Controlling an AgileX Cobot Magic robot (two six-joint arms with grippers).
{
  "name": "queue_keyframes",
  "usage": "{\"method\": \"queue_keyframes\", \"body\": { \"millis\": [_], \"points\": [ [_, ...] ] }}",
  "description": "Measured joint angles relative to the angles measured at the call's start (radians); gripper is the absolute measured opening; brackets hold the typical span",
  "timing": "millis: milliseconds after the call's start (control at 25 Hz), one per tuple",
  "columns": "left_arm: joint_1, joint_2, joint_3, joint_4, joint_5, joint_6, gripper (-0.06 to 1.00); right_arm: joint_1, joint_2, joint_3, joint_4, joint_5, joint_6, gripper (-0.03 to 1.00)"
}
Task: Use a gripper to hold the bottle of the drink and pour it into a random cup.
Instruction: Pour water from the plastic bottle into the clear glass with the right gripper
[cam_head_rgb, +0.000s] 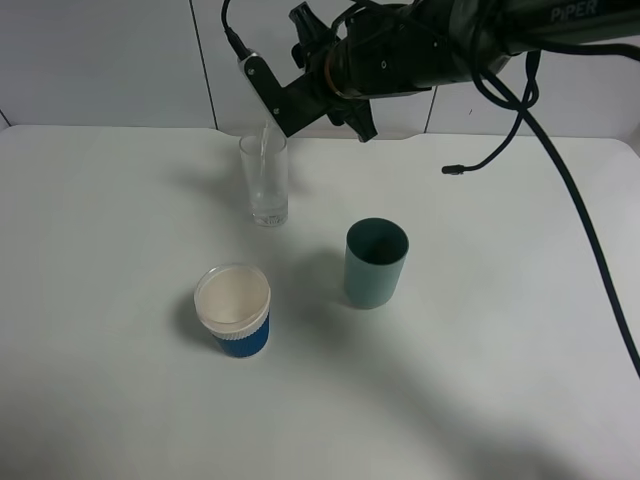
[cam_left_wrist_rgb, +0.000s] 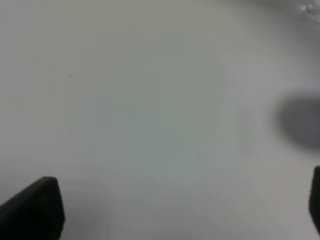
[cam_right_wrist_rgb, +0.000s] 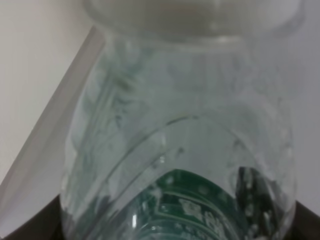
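Fingers (cam_left_wrist_rgb: 35, 207) of the left black gripper (cam_left_wrist_rgb: 172, 210) stand wide apart over the white table (cam_head_rgb: 100, 300), holding nothing. Next comes the white-rimmed blue ribbed cup (cam_head_rgb: 233, 312), untouched. Behind it stands the tall clear glass tumbler (cam_head_rgb: 265, 190). The right black gripper (cam_head_rgb: 285, 105) hangs tilted just above its mouth, clamped on the small clear plastic bottle with the green label (cam_right_wrist_rgb: 170, 150). A thin pale streak (cam_head_rgb: 265, 140) enters the glass, probably the drink, so pouring looks under way, though little seems collected. Ending the pour is what is left. Rightmost, the teal opaque cup (cam_head_rgb: 376, 262) stands apart.
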Motion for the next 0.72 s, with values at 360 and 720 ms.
{"method": "queue_keyframes", "body": {
  "millis": [360,720],
  "points": [
    [0.0,0.0,0.0,0.0,0.0,0.0,0.99,0.001,0.0,-0.004,0.0,-0.001,-0.006,0.56],
    [0.0,0.0,0.0,0.0,0.0,0.0,0.99,0.001,0.0,-0.004,0.0,-0.001,-0.006,0.56]
  ]
}}
